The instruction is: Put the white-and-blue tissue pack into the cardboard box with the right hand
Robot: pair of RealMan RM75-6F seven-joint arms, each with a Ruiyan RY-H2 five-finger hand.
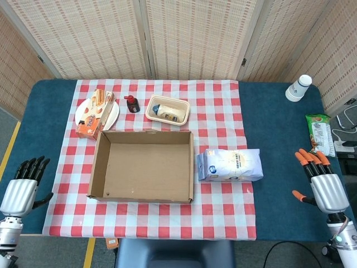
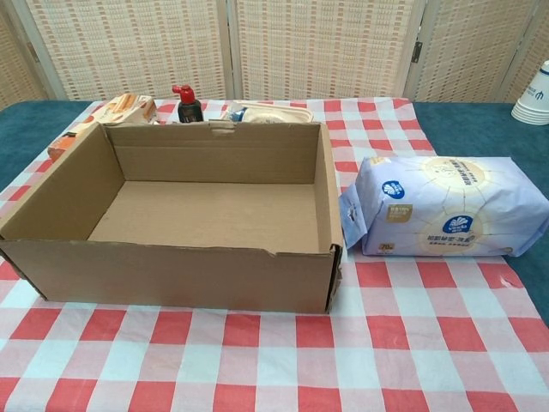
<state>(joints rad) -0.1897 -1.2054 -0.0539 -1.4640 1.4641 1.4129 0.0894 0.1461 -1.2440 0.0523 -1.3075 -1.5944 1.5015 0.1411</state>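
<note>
The white-and-blue tissue pack lies flat on the checked cloth, just right of the cardboard box, which stands with nothing in it. My right hand hovers at the table's right front edge, well right of the pack, fingers spread and holding nothing. At the left front corner my left hand hangs with its fingers straight and apart, holding nothing. Neither hand shows in the chest view.
Behind the box are a plate with an orange snack carton, a small dark bottle and a beige tray. A paper cup and a green snack bag lie on the blue table at the right.
</note>
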